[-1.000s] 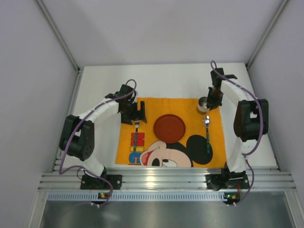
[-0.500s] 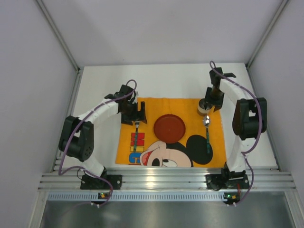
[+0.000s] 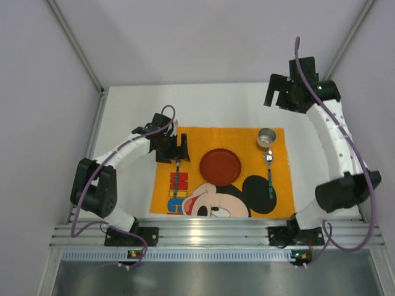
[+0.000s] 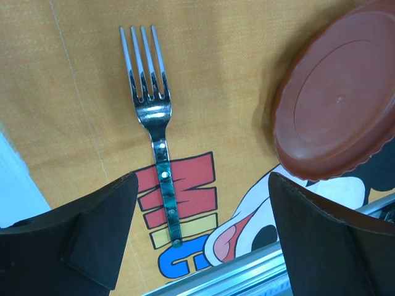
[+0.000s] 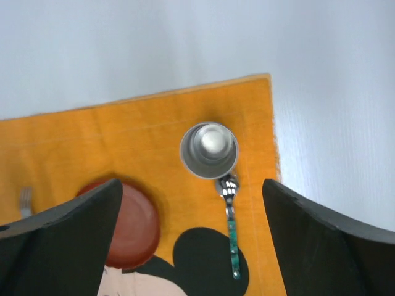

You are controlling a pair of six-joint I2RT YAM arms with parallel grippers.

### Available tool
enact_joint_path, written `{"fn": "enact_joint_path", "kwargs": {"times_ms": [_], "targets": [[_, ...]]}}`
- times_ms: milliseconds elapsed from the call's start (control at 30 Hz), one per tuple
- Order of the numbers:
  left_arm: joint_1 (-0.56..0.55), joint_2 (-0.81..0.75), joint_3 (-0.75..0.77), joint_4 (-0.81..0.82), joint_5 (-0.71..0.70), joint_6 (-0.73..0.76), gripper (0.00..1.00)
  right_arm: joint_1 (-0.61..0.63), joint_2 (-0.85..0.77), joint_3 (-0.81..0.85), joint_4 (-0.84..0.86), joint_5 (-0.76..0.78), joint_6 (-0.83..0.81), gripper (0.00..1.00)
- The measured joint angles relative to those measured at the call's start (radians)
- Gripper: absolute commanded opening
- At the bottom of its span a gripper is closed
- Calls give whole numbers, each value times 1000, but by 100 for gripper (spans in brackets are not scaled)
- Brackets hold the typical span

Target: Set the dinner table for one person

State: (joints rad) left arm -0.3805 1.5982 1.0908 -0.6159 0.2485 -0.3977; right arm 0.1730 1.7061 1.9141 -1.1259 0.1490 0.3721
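The right end effector (image 3: 285, 94) is up and away, jaws spread wide and holding nothing. A second ago it was down at the cup (image 5: 208, 150), and now it hangs high over the far right corner of the counter (image 3: 216, 105), near the wall. The cup stands upright on the far right corner of the orange placemat (image 3: 247, 139), close to its edge, with the bowl of the spoon (image 5: 231, 231) just beside it on the near side. The left end effector (image 3: 176, 151) is also wide open and empty, hovering above the fork (image 4: 157, 142) just as before. The red plate (image 4: 336, 102) sits mid-mat between fork and spoon. White counter lies open beyond the mat and on both sides of it.
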Motion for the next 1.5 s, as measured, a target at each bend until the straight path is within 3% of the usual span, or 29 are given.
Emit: {"fn": "enact_joint_path", "kwargs": {"times_ms": [167,300,400,533,700,900,1067,1233,1500], "targets": [[-1,-80,-45,28,-14,-20,91,134,-528,-441,241,-160,-29,100],[-6,-204,-89,47,-66,-38,95,169,-790,-753,396,-270,35,100],[-14,-354,-122,66,-157,-54,97,206,-853,-890,458,-314,74,100],[-17,-596,-219,163,-386,-67,98,252,-849,-912,478,-346,84,100],[-17,-873,-507,361,-591,13,98,299,-957,-900,463,-345,87,100],[-18,-983,-695,407,-785,130,98,328,-1188,-900,388,-334,118,100],[-16,-1077,-772,494,-779,223,99,329,-1283,-871,257,-330,146,100],[-11,-984,-854,727,-806,266,98,329,-1286,-769,122,-302,166,100],[103,-436,-873,1133,-768,316,98,329,-1354,-796,-32,-317,235,100]]}}
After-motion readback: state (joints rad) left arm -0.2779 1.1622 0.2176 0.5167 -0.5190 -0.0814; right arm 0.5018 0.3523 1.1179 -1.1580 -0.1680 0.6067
